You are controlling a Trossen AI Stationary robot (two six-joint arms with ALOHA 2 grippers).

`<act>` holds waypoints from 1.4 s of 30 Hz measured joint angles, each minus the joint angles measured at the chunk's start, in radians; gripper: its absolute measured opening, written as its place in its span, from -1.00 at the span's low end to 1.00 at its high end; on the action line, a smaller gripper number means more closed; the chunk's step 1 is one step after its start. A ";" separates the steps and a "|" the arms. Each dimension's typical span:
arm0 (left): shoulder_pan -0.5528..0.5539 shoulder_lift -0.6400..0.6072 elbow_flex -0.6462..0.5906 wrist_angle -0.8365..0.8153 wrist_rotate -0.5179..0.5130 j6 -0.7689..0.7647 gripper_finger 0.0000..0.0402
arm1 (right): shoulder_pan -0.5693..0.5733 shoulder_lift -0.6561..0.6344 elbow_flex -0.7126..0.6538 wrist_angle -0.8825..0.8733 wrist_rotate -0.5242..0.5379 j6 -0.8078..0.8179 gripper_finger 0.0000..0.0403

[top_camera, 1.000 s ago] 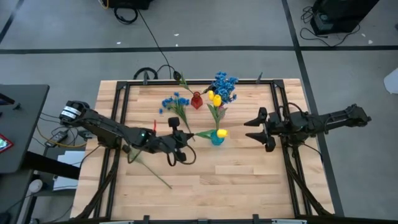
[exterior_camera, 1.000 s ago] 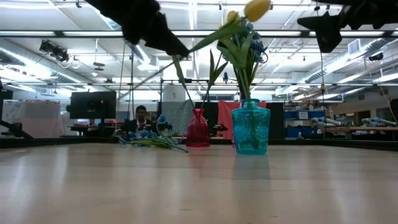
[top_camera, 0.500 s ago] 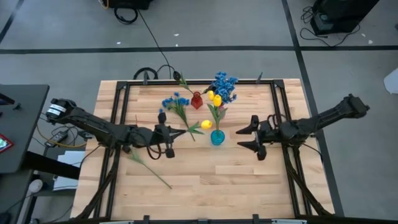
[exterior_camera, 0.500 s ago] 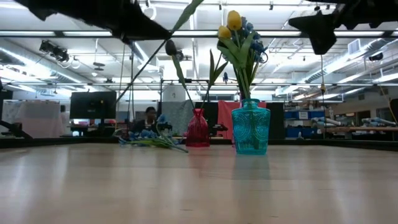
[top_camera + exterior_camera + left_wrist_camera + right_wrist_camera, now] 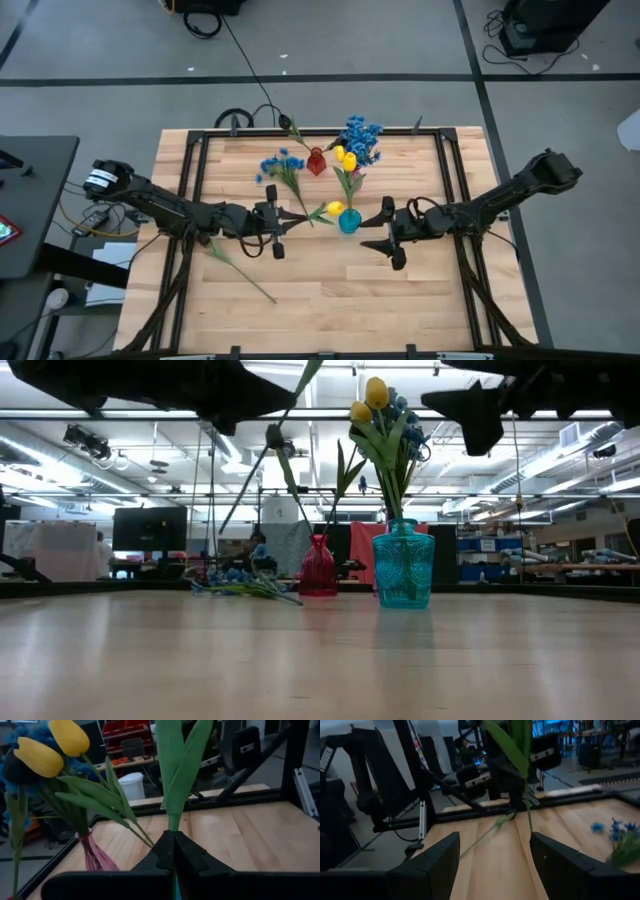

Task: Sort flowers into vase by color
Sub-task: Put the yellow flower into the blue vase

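My left gripper is shut on a yellow flower whose bud hangs just left of the teal vase. The vase holds two yellow tulips, and blue blossoms stand in a pink vase behind it. My right gripper stands open to the right of the vase, with nothing between its fingers. The red vase holds a dark bloom on a leaning stem. A blue spray lies flat on the table near the red vase. A green stem lies nearer the front. My left gripper pinches the yellow flower's stem at the base of its leaves between its two fingers. The fingers lie level and come from the table's left. The leaves rise steeply from the fingertips, and the flower is clear of the table.
A black frame runs around the working area. Bare wood lies toward the near edge. Beyond the table the low view shows a room with desks and a person.
My right gripper has gone toward the table's left and a little down, close to the teal vase, still open. My left gripper has risen slightly and turned. The yellow flower has tipped more upright, and its bud has come off the vase's top to its left side.
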 joint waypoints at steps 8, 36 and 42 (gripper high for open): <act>0.007 0.039 0.002 0.151 0.008 0.039 -0.95 | 0.018 0.138 0.126 0.036 0.080 -0.122 0.25; -0.036 0.061 0.002 0.270 0.214 0.013 -0.95 | 0.024 0.460 0.518 0.158 0.240 -0.375 0.25; -0.033 0.070 0.002 0.282 0.210 0.051 -0.95 | -0.042 0.460 0.520 0.172 0.096 -0.291 0.25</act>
